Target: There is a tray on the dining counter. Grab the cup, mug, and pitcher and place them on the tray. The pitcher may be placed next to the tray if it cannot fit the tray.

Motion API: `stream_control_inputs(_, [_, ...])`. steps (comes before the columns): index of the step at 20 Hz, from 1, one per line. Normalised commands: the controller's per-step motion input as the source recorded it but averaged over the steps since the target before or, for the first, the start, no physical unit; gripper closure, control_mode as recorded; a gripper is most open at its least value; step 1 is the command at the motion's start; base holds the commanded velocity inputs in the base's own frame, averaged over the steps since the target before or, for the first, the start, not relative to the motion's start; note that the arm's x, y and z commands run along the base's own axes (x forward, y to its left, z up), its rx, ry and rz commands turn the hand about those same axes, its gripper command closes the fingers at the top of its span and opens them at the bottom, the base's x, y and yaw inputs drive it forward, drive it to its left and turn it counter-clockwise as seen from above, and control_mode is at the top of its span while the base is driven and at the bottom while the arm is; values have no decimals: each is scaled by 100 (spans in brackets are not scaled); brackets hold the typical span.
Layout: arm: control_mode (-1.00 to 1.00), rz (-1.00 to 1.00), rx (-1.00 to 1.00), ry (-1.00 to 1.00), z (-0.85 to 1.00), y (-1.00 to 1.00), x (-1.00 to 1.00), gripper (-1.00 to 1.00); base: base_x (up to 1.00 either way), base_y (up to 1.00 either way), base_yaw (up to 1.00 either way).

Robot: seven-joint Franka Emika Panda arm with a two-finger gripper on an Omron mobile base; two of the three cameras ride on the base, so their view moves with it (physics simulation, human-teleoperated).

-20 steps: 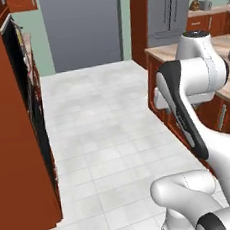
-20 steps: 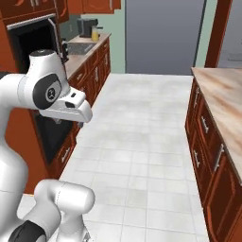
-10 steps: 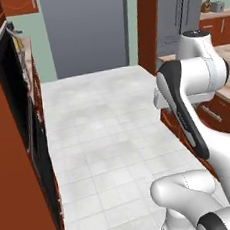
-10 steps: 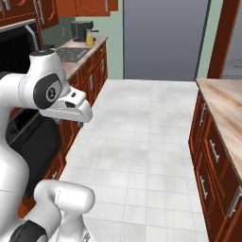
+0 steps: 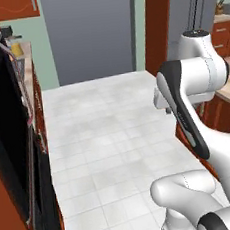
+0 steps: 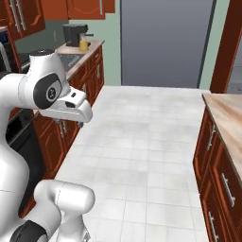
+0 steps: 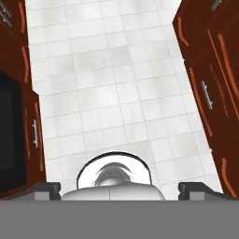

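The cup (image 6: pixel 84 45) is a small yellow vessel standing on the far end of the wooden-fronted counter (image 6: pixel 90 49) along the robot's left wall, just beside a dark coffee machine (image 6: pixel 73 34). It is too small to make out any mark on its side. In the left base view, the cup (image 5: pixel 15 49) sits at the far left, past the black oven door (image 5: pixel 7 143). It stands well apart from the gripper (image 7: pixel 121 189), ahead of it and off to its left, with nothing touching it.

The gripper hangs over the open floor with the hand pointing downward. In the hand view, its two dark fingertips (image 7: pixel 46 188) stand wide apart at the bottom corners with nothing between them. Below them lie pale grey floor tiles (image 7: pixel 116 70). Red-brown cabinet fronts (image 7: pixel 210 84) with metal handles run down one side of that view, and another cabinet run with a black oven panel (image 7: pixel 11 135) runs down the other.

To the robot's right, a beige marbled countertop (image 6: pixel 227 111) tops a row of red-brown drawers. At the far end of the aisle stands a large flat grey panel (image 6: pixel 165 42) against a pale green wall (image 6: pixel 106 42).
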Motion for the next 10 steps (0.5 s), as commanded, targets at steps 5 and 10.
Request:
stream_control_inputs(5, [100, 0, 0, 0, 0, 0, 0, -100, 100, 0, 0])
stream_control_inputs(10, [100, 0, 0, 0, 0, 0, 0, -100, 100, 0, 0])
